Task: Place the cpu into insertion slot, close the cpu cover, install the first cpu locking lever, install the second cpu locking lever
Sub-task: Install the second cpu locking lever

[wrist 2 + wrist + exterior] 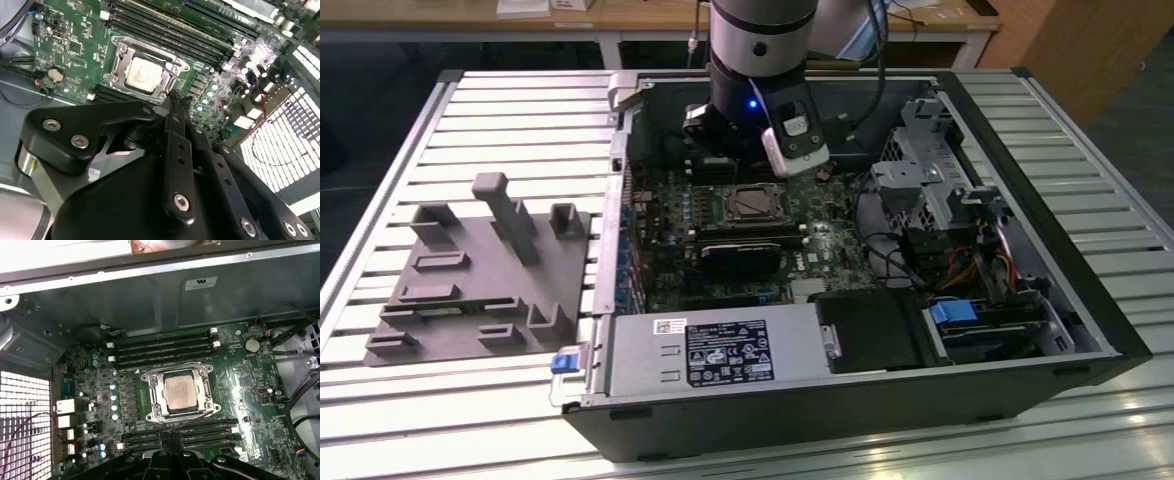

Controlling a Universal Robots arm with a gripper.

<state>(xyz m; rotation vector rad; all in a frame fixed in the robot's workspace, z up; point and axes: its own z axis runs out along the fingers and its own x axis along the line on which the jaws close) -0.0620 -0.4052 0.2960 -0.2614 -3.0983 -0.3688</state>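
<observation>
The cpu (179,392) lies flat in the insertion slot (150,416), its dull silver top showing. The cpu cover (155,390), a silvery metal frame, lies down around the chip. At least one thin wire lever stands up off the cover; I cannot tell whether the other is latched. My gripper (170,442) hovers above the motherboard beside the socket, shut and holding nothing. In the second wrist view its black fingers (176,107) end just short of the cpu (142,75). In the exterior view the gripper (718,150) hangs over the board just behind the cpu (750,203).
The open computer case (1107,330) lies on a slatted metal table. Memory slots (165,346) flank the socket on both sides. A power supply (707,350) fills the case's front, with drive bays and cables (947,200) on the exterior view's right. A grey fixture block (480,280) sits outside on the exterior view's left.
</observation>
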